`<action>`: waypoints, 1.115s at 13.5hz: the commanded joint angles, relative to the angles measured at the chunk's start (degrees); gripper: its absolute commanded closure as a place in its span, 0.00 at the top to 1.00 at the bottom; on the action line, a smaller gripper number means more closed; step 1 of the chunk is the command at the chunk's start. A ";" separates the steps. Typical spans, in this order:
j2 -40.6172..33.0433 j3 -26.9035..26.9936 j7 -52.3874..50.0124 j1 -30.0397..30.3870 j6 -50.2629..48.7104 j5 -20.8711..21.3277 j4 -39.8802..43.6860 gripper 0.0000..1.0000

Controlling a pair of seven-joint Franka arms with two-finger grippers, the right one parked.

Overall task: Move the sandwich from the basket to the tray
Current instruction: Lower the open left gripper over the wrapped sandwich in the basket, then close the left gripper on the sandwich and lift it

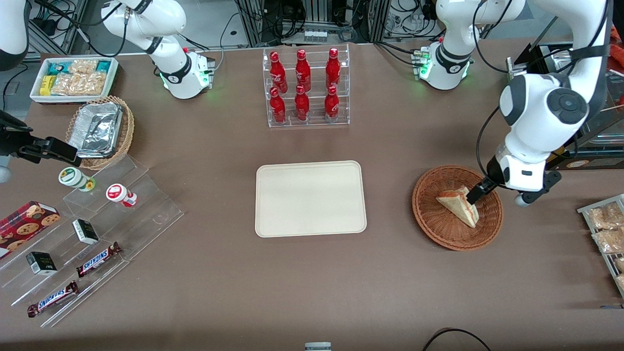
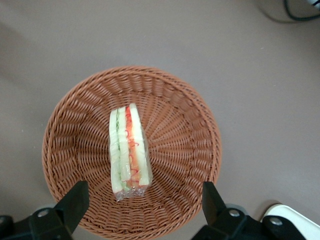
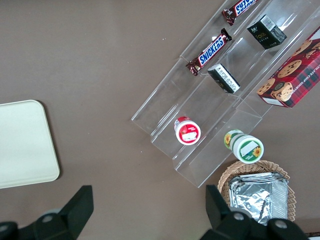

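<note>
The sandwich (image 1: 457, 204), a wrapped white wedge with red and green layers (image 2: 129, 150), lies in the round reddish-brown wicker basket (image 1: 429, 222) toward the working arm's end of the table. My left gripper (image 1: 480, 193) hangs well above the basket, open. Its two dark fingers (image 2: 75, 200) stand wide apart, both over the inside of the basket (image 2: 180, 100). The sandwich's near end is well below them, and nothing is held. The cream rectangular tray (image 1: 310, 198) lies bare at the table's middle and also shows in the right wrist view (image 3: 22, 145).
A clear rack of red bottles (image 1: 305, 87) stands farther from the front camera than the tray. Toward the parked arm's end are a stepped acrylic display (image 1: 97, 229) with Snickers bars, a tan basket of foil containers (image 1: 100, 129) and a white snack box (image 1: 75, 78). Snack packets (image 1: 607, 229) lie at the working arm's end.
</note>
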 commanded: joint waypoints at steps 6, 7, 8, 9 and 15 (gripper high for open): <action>4.22 0.04 -3.34 -0.31 5.95 0.63 -3.76 1.00; 4.57 0.04 -3.34 -0.32 6.05 0.71 -4.02 1.00; 5.10 0.04 -3.34 -0.32 6.66 0.63 -4.20 1.00; 5.63 0.04 -3.34 -0.32 7.10 0.63 -4.29 1.00; 9.23 0.12 -3.34 -0.23 11.22 0.63 -5.34 1.00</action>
